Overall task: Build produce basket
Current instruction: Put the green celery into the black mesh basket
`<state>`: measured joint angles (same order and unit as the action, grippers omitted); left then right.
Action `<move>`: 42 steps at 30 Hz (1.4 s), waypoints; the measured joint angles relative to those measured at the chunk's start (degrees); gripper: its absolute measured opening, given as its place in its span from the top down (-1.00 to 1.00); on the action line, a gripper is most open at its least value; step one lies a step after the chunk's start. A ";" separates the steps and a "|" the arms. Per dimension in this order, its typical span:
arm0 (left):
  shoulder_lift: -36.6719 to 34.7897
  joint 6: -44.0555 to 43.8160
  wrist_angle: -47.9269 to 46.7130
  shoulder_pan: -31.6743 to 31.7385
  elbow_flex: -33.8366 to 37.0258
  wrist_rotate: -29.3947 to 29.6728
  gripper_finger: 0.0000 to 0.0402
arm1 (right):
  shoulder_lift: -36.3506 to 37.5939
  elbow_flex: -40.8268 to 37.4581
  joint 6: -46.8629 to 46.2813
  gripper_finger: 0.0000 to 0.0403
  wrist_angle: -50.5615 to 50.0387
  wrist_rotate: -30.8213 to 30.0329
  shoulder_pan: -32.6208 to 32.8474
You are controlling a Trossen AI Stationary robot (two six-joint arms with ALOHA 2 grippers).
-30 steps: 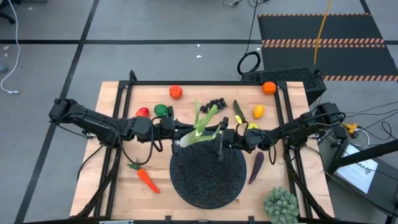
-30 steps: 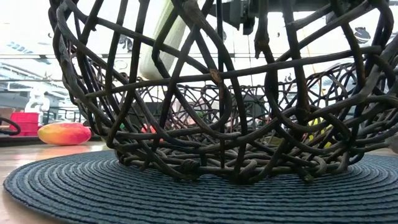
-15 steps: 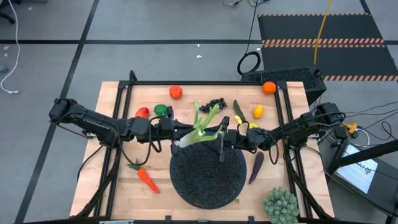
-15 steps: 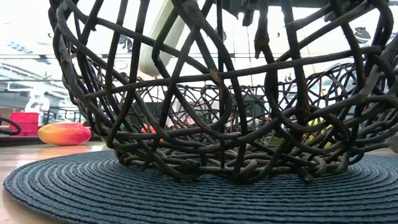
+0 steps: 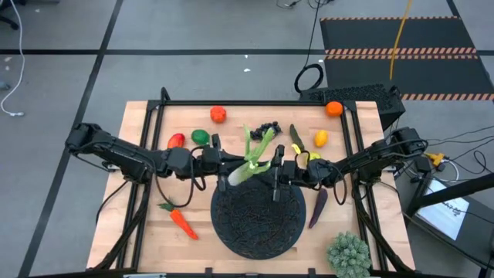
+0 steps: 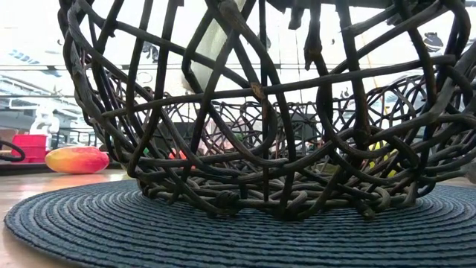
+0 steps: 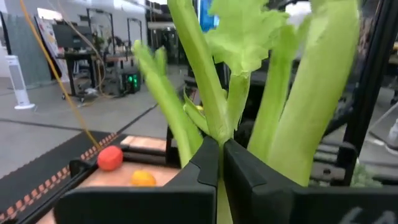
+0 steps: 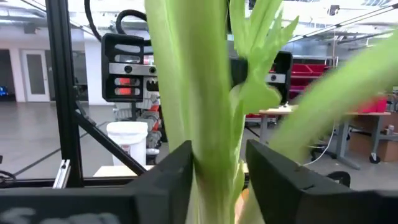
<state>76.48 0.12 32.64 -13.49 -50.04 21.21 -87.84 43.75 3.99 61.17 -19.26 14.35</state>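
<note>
Leek (image 5: 248,161) held clear of the table's top, just above the far rim of the basket (image 5: 258,212), which sits toward the near edge at the table's middle. White root end toward the left arm, green leaves fanned toward the far edge.

Left gripper (image 5: 224,164) clamped fully shut on the leek near its pale lower stalk; dark fingers (image 7: 208,163) pinched tight at the base of the leaves in its wrist view.

Right gripper (image 5: 279,167) set about the green stalk from the other side, jaws part-way in, fingers (image 8: 180,168) flanking it; firm contact not confirmed.

Handling, judged: light, long toy piece; stalk fairly stiff, leaves thin and flexible, skin smooth and likely slippery. Best hold on the solid stalk, not the leaves. Length close to the basket's width, so laying flat advised.
</note>
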 joint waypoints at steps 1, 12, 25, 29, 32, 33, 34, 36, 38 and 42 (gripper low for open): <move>0.32 0.00 0.55 0.23 -0.02 0.00 0.92 | 0.05 0.00 0.03 0.43 0.22 0.00 0.00; -0.33 0.55 -2.36 -0.98 -0.04 -1.49 0.68 | 0.37 3.06 1.53 0.90 -3.71 -0.49 2.61; -11.83 0.09 -23.13 -3.59 -0.09 5.36 -0.29 | 3.08 19.83 -8.65 0.93 -53.23 -3.20 5.02; -15.80 -4.20 -32.65 -3.96 -0.09 7.26 -0.34 | 4.21 21.37 -12.57 0.90 -57.62 -3.11 6.03; -17.90 -8.18 -39.30 -3.96 -0.09 8.14 -0.30 | 5.23 21.77 -15.25 0.90 -58.21 -3.06 6.90; -18.51 -9.09 -41.42 -3.96 -0.09 8.43 -0.27 | 5.63 21.77 -16.16 0.90 -59.12 -3.11 7.33; -19.05 -9.77 -43.62 -3.96 -0.09 8.59 -0.25 | 5.87 21.77 -17.06 0.90 -59.38 -3.13 7.63; -19.55 -10.63 -46.51 -3.96 -0.09 8.74 -0.20 | 6.32 21.77 -18.97 0.89 -60.42 -3.13 8.25; -20.09 -11.00 -49.39 -3.96 -0.09 9.33 -0.14 | 6.71 21.75 -20.87 0.89 -61.27 -3.06 9.06; -20.46 -11.32 -51.00 -3.87 -0.09 10.58 -0.03 | 8.45 21.69 -21.61 0.89 -65.36 -3.15 10.49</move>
<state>56.02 -11.20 -18.36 -17.37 -50.13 31.79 -79.39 65.44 -17.62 -4.19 -22.41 24.84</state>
